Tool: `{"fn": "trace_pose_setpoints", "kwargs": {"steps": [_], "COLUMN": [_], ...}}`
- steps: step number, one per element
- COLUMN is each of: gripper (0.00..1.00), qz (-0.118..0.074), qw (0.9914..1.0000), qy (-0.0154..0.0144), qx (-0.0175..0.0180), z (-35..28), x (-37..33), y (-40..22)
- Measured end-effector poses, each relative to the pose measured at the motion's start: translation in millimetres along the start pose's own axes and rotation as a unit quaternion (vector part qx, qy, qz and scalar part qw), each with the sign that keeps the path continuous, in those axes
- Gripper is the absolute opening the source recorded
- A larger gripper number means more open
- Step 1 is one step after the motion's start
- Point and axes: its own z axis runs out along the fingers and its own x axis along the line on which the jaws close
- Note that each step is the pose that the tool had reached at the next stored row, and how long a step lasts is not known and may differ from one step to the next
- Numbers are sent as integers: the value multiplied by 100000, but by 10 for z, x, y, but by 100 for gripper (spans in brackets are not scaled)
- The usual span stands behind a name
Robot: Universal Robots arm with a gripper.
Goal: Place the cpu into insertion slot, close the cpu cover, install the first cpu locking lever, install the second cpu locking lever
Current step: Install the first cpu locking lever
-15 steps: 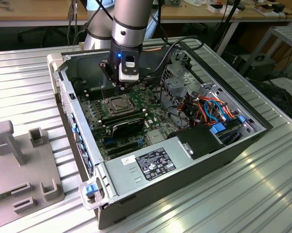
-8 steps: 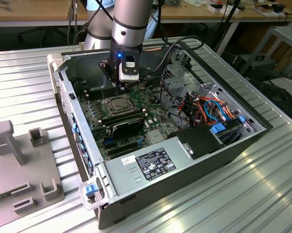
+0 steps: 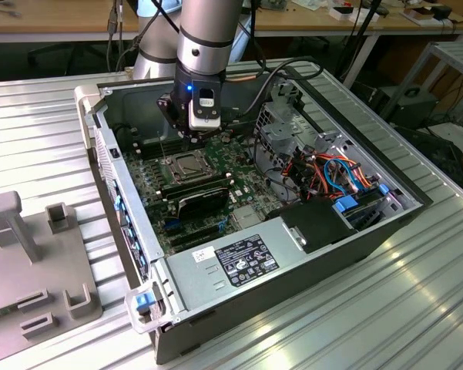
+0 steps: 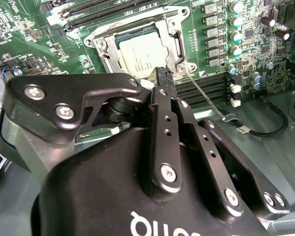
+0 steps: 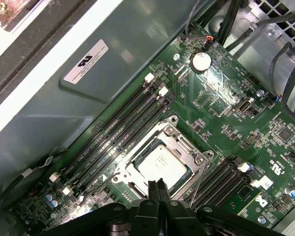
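The cpu [image 5: 162,164] lies flat in the insertion slot [image 3: 183,166], silver face up; it also shows in the second wrist view [image 4: 142,53]. The cpu cover [image 5: 187,146] is down around the chip, its metal frame [image 4: 102,43] bordering the window. One thin wire locking lever [image 4: 206,96] sticks up off the board beside the socket, unlatched. Another wire lever [image 5: 200,179] runs along the socket's side. My gripper [image 5: 157,186] hovers just above the socket's edge, shut with nothing between its fingers. It hangs over the socket in the exterior view [image 3: 194,143].
Long black memory slots [image 5: 113,132] flank the socket on both sides. A black expansion card [image 3: 204,199] stands just in front of the socket. The drive cage [image 3: 281,127] and cable bundle [image 3: 335,173] fill the case toward the exterior view's right. A grey fixture [image 3: 31,254] sits outside the case.
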Motion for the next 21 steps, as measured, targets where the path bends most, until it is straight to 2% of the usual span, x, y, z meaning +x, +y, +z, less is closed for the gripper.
{"fn": "trace_pose_setpoints", "kwargs": {"steps": [8,21], "gripper": [11,11], "qz": [-1450,-1504], "qw": [99989,99989], "qy": [42,50], "qx": [42,37], "z": [0,0], "x": [3,8], "y": [-3,-9]}}
